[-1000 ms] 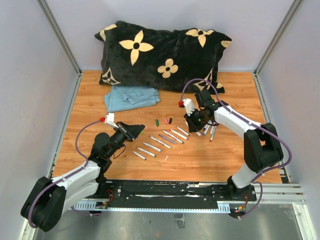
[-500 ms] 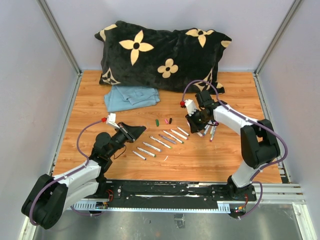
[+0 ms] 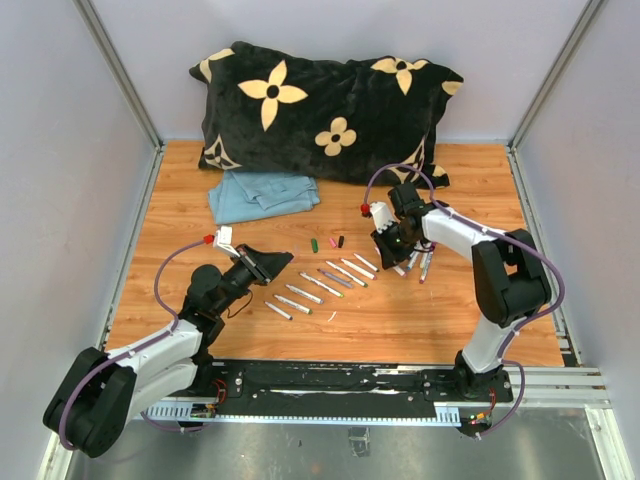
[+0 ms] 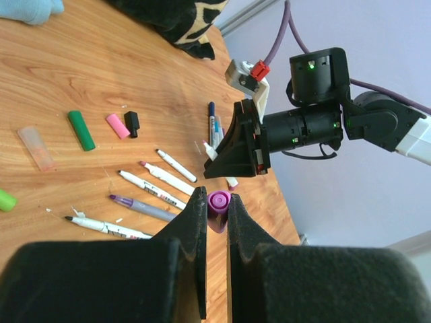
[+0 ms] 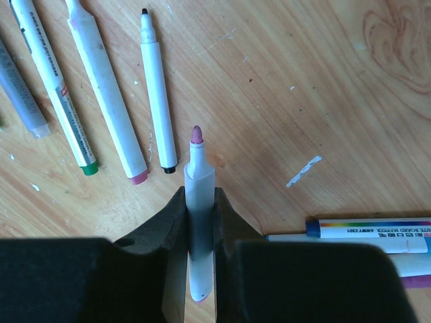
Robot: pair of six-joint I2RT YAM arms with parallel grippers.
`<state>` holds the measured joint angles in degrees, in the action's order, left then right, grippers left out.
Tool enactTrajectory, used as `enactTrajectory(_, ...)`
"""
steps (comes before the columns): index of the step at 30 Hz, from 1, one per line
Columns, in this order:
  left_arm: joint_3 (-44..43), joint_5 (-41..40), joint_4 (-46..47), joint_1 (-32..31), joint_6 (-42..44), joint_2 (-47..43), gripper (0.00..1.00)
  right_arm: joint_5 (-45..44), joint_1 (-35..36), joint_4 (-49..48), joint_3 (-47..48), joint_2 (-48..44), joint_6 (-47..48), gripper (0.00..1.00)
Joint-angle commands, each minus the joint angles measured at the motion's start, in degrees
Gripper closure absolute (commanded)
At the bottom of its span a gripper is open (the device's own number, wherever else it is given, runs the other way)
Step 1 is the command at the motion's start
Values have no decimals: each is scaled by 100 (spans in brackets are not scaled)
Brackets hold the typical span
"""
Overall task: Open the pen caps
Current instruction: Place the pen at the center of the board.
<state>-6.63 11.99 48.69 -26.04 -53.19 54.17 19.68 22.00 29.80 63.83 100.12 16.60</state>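
My left gripper (image 4: 217, 205) is shut on a small purple pen cap (image 4: 218, 200), held above the table near the row of pens. My right gripper (image 5: 200, 202) is shut on a white pen (image 5: 199, 168) whose bare purplish tip points away from me, low over the wood. In the top view the right gripper (image 3: 392, 250) hovers just right of the row of uncapped pens (image 3: 320, 283). Loose caps lie behind that row: green (image 4: 81, 130), pink (image 4: 117, 126) and black (image 4: 132, 123). A pen with a blue cap (image 5: 374, 227) lies beside my right fingers.
A black flowered pillow (image 3: 320, 110) fills the back of the table, with a folded blue cloth (image 3: 262, 192) in front of it on the left. A clear orange cap (image 4: 36, 147) lies apart at the left. Walls close in both sides.
The right arm's elbow has swung inward to the left while its gripper stays nearly in place with the pen. The left arm and its cap have hardly moved.
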Motion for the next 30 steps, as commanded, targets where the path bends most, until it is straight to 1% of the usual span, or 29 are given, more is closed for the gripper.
enactTrajectory(1,75,136,229,20,-51,6,100,-126,-72,-49,192,129,-162,93)
enactTrajectory(10,45,216,128,20,-42,-65,100,-15,-72,181,807,743,-201,92)
enactTrajectory(18,69,254,157,20,-73,-27,100,16,-56,306,1178,1055,-166,87)
enactTrajectory(24,81,295,204,20,-106,23,100,12,32,360,1206,1180,-140,77)
enactTrajectory(30,75,325,254,16,-121,84,100,-52,33,362,1176,1183,-119,74)
